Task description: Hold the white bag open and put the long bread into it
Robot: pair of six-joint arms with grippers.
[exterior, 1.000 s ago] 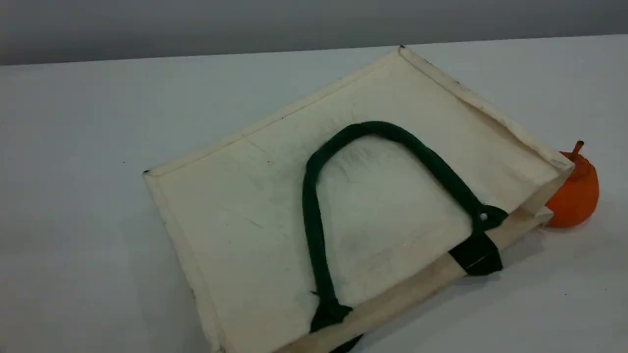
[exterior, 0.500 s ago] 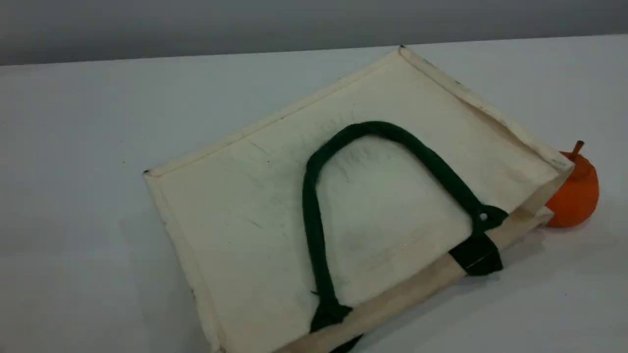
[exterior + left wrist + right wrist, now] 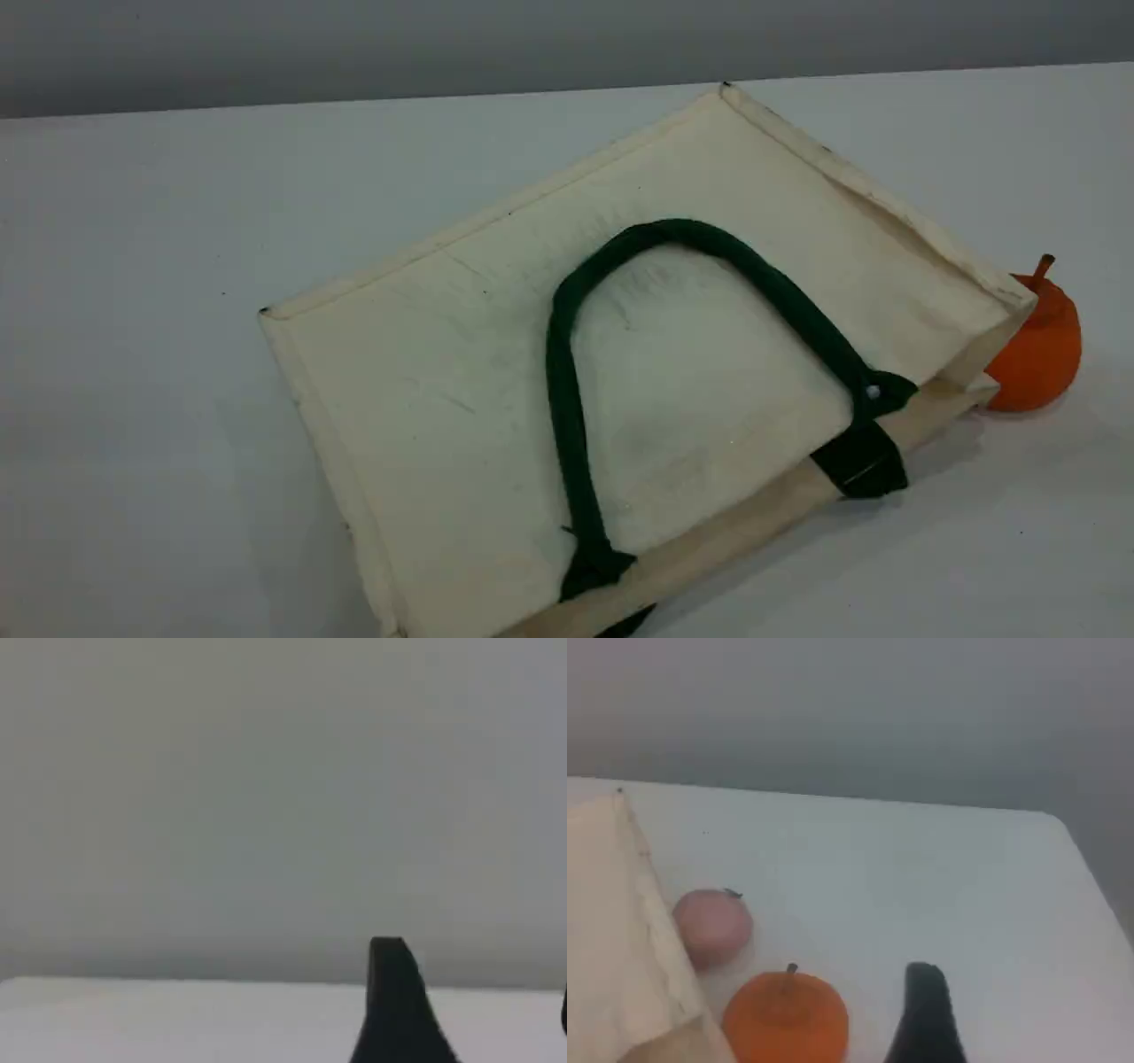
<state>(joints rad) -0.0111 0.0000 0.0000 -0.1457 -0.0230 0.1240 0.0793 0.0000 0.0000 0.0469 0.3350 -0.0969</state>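
Note:
The white bag [image 3: 443, 390] lies flat on the table, its mouth edge toward the near right. One dark green rope handle [image 3: 564, 399] lies looped on its top face. A corner of the bag [image 3: 611, 948] shows in the right wrist view. The long bread is out of view. Neither arm shows in the scene view. My left gripper [image 3: 478, 1019] hovers over bare table, one fingertip [image 3: 394, 1001] mid-frame and a sliver of the other at the right edge, open with nothing between. Only one fingertip [image 3: 924, 1014] of my right gripper [image 3: 1028, 1036] shows, beside the fruit, holding nothing.
A round orange fruit with a stem [image 3: 1038, 353] sits against the bag's right corner, also seen as the orange fruit [image 3: 786, 1017]. A roundish pink fruit [image 3: 713, 926] lies just beyond it. The table's far edge [image 3: 1045, 813] meets a grey wall.

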